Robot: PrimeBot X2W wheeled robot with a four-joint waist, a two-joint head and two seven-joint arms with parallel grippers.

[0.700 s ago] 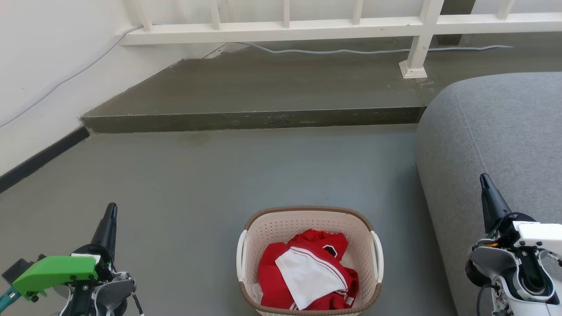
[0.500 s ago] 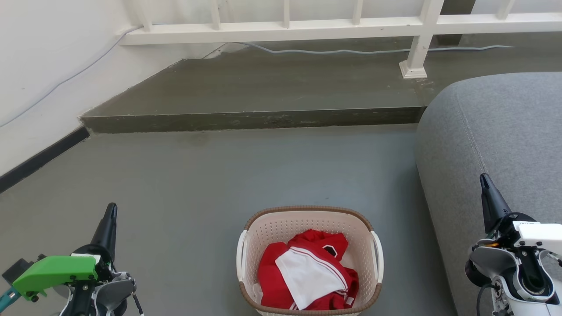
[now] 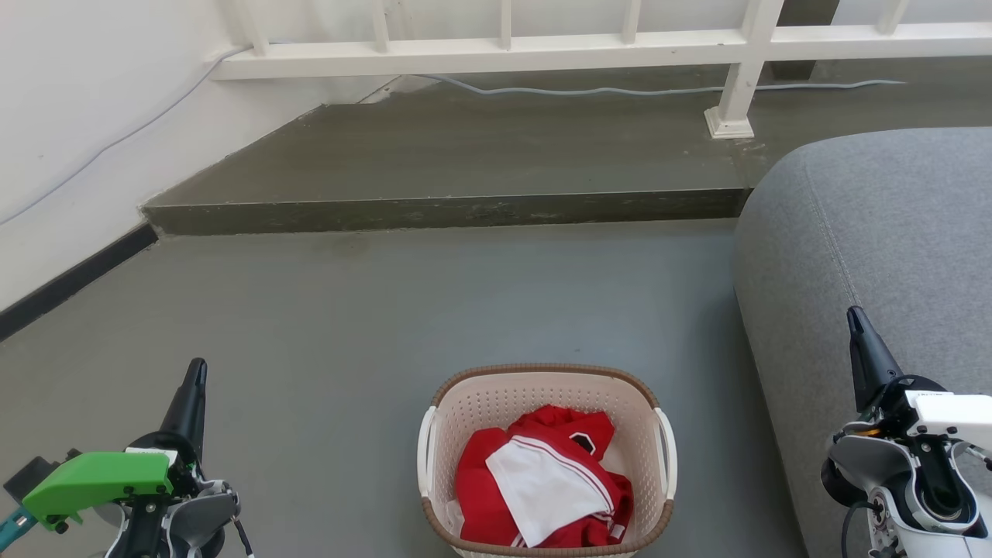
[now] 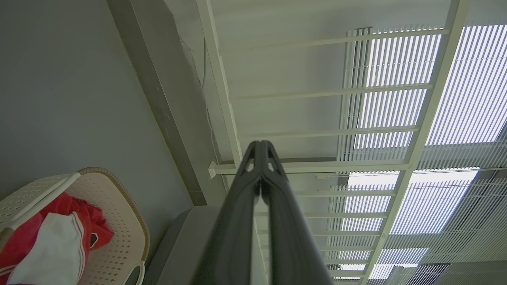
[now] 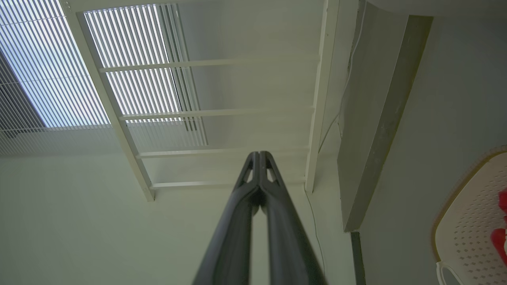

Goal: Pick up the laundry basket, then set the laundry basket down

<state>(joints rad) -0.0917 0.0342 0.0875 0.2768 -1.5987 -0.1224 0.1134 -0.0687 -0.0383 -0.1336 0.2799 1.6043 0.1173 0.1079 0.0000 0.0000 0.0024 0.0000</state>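
The laundry basket (image 3: 542, 367) stood on the grey floor (image 3: 387, 310) at the bottom centre of the head view, its near edge cut off by the frame, with a heap of red and white clothes (image 3: 542, 480) lying inside it. It sat between the two arms, apart from both. The left jaws were low at the left with a dark finger (image 3: 187, 407) pointing up the view, well clear of the basket's white left handle (image 3: 425, 453). The right jaws were low at the right, a finger (image 3: 868, 364) raised in front of the grey sofa (image 3: 891, 232) and clear of the right handle (image 3: 668, 453). Both pairs of jaws were closed and held nothing. In the left wrist view the fingers (image 4: 237, 221) met at their tips, with the basket's brown rim low at the left of that view. In the right wrist view the fingers (image 5: 233, 229) likewise met, with a corner of the basket at the lower right. A strip of bare floor separated the basket's right side from the sofa's rounded edge. To the left the floor ran open as far as the white wall (image 3: 77, 116) and its dark skirting. Ahead, open floor reached a low step (image 3: 442, 211), beyond which a white railing (image 3: 496, 50) stood with a pale cable (image 3: 620, 91) lying along its foot.
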